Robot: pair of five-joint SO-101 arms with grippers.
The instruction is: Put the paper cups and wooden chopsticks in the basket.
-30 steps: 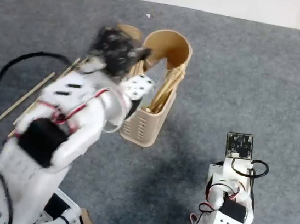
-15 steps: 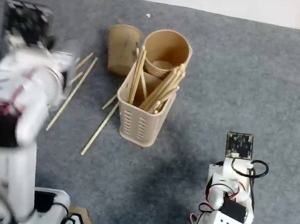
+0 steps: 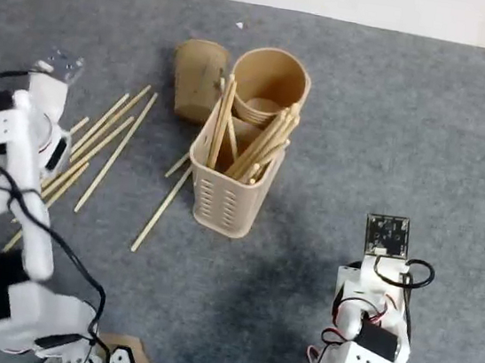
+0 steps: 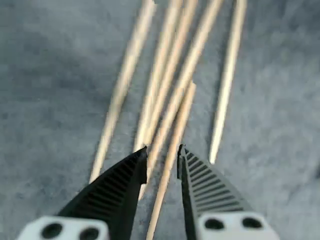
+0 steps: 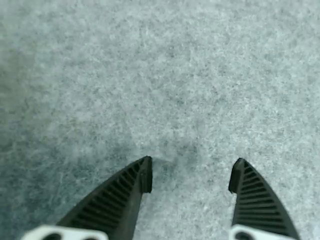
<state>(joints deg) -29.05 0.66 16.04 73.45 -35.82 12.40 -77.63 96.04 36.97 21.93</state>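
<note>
Straddling 1 wooden chopstick [image 4: 172, 145], the left gripper [image 4: 162, 155] has its fingers narrowly parted, a tip on either side of the stick and, as far as the left wrist view shows, not yet pinching it. Around that stick lie more loose chopsticks [image 3: 105, 141], fanned out on the grey surface [image 3: 429, 125] well left of the basket [image 3: 226, 202], with a further pair [image 3: 163, 207] just beside the basket's wall. The basket stands upright and already holds a bundle of chopsticks [image 3: 260, 148] plus stacked paper cups [image 3: 268, 86] at its far end. 1 fallen paper cup [image 3: 198, 77] lies on its side just beside the basket, outside it. The right gripper [image 5: 192, 175] hangs over bare surface with its fingers spread wide and nothing between them. By my reckoning the job is past halfway: the scattered sticks and that 1 cup are left.
</note>
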